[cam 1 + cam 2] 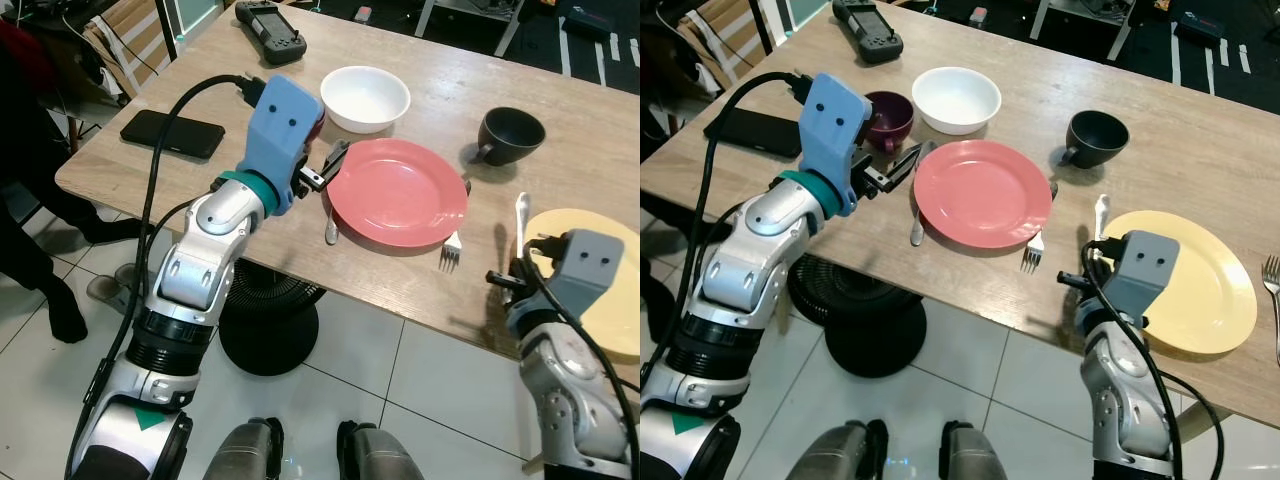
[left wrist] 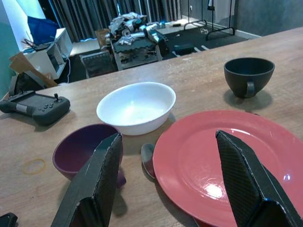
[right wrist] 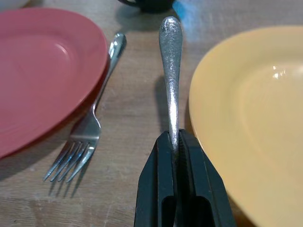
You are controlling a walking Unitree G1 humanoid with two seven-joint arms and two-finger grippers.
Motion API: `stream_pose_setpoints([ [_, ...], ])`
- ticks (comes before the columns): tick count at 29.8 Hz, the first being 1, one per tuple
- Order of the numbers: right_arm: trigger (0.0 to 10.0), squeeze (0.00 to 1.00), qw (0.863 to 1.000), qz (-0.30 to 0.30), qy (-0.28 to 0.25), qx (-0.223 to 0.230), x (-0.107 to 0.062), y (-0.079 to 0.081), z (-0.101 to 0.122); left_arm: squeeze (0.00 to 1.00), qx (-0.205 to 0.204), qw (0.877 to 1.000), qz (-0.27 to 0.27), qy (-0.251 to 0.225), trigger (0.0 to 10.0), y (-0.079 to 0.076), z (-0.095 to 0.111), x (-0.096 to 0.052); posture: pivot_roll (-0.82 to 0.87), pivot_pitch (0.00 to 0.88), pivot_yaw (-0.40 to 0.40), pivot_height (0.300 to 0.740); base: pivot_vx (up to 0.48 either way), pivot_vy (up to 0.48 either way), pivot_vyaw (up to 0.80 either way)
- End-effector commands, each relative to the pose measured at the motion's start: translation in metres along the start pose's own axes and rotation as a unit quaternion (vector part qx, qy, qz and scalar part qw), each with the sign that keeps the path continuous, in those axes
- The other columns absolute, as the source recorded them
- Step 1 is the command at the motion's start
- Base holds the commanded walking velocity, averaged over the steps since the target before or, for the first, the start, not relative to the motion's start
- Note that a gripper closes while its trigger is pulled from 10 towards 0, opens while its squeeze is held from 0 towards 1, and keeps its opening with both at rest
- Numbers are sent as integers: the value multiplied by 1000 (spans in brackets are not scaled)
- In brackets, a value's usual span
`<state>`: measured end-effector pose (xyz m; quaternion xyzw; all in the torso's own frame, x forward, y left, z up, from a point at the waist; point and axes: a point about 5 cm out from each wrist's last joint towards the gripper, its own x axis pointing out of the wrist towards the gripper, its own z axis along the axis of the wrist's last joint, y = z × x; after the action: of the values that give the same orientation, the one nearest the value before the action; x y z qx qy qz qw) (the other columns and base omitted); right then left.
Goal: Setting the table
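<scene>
A red plate [image 1: 400, 190] lies near the table's front edge, with a spoon [image 1: 331, 232] at its left rim and a fork [image 1: 452, 252] at its right rim. My left gripper [image 1: 325, 168] hovers open over the plate's left edge, above the spoon's bowl [image 2: 147, 158]. To the right lies a yellow plate [image 1: 1190, 280]. Between the two plates my right gripper [image 3: 173, 142] is shut on a silver utensil [image 3: 170, 61]. Its rounded handle end points away from me, and the working end is hidden in the fingers.
A white bowl [image 1: 365, 97] and a purple cup [image 1: 888, 115] stand behind the red plate, and a black cup [image 1: 510, 133] further right. A phone [image 1: 172, 133] and a controller [image 1: 270, 30] lie at the far left. Another fork [image 1: 1270, 270] lies past the yellow plate.
</scene>
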<state>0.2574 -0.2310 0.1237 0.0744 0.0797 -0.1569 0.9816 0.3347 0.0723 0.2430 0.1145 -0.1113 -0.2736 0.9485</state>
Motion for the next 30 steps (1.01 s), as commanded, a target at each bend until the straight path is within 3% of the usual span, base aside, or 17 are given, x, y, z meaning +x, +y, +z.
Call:
stream_pose_setpoints([
  [1, 10000, 8, 1000, -13, 18, 16, 1, -3, -9, 0, 2, 1000, -5, 5, 10000, -4, -3, 1, 10, 78, 12, 740, 0, 0, 0],
  [4, 10000, 24, 999, -17, 26, 32, 3, -2, -13, 0, 1, 1000, -5, 4, 10000, -4, -3, 2, 11, 74, 13, 740, 0, 0, 0],
  [5, 10000, 176, 999, -12, 29, 36, 3, 1, -14, 0, 2, 1000, -5, 4, 10000, -3, -3, 2, 14, 70, 13, 740, 0, 0, 0],
  [7, 10000, 176, 999, -6, 32, 39, 3, 5, -16, 0, 2, 1000, -5, 4, 10000, -3, -3, 2, 14, 70, 13, 740, 0, 0, 0],
  [8, 10000, 447, 999, 2, 35, 39, 3, 9, -17, 0, 3, 1000, -6, 4, 10000, -3, -4, 2, 16, 65, 12, 740, 0, 0, 0],
  [9, 10000, 447, 999, 2, 35, 39, 3, 9, -17, 0, 3, 1000, -6, 4, 10000, -3, -4, 2, 16, 65, 12, 740, 0, 0, 0],
  [10, 10000, 1000, 998, 9, 39, 43, 3, 13, -19, 0, 3, 1000, -6, 4, 10000, -4, -4, 2, 16, 65, 12, 740, 0, 0, 0],
  [14, 10000, 1000, 997, 18, 44, 62, 2, 18, -20, 0, 3, 1000, -6, 3, 10000, -4, -4, 2, 18, 58, 11, 740, 0, 0, 0],
  [18, 10000, 1000, 998, 27, 22, 45, 4, 16, -7, 0, 3, 1000, -7, 2, 10000, -5, -5, 2, 12, 51, 9, 740, 0, 0, 0],
  [19, 10000, 333, 999, 27, 14, 38, 4, 14, -2, 0, 3, 1000, -7, 2, 10000, -5, -5, 2, 11, 51, 9, 740, 0, 0, 0],
  [21, 10000, 333, 999, 26, 9, 34, 4, 13, 1, 0, 2, 1000, -7, 2, 10000, -5, -5, 2, 11, 51, 9, 740, 0, 0, 0],
  [22, 10000, 0, 999, 23, 0, 29, 5, 10, 6, 0, 2, 1000, -7, 1, 10000, -6, -5, 2, 7, 49, 7, 740, 0, 0, 0],
  [25, 10000, 0, 1000, 22, -8, 16, 5, 6, 11, 0, 2, 1000, -8, 1, 10000, -6, -5, 2, 5, 49, 6, 740, 0, 0, 0],
  [27, 10000, 0, 999, 29, -20, -31, 6, 0, 20, 0, 0, 1000, -8, -1, 10000, -7, -5, 3, 3, 48, 5, 740, 0, 0, 0],
  [28, 10000, 0, 999, 29, -20, -31, 6, 0, 20, 0, 0, 1000, -8, -1, 10000, -7, -5, 3, 3, 48, 5, 740, 0, 0, 0],
  [30, 10000, 0, 994, 57, -16, -89, 5, -3, 23, 0, -1, 1000, -9, -1, 10000, -8, -5, 2, 3, 52, 5, 740, 0, 0, 0],
])
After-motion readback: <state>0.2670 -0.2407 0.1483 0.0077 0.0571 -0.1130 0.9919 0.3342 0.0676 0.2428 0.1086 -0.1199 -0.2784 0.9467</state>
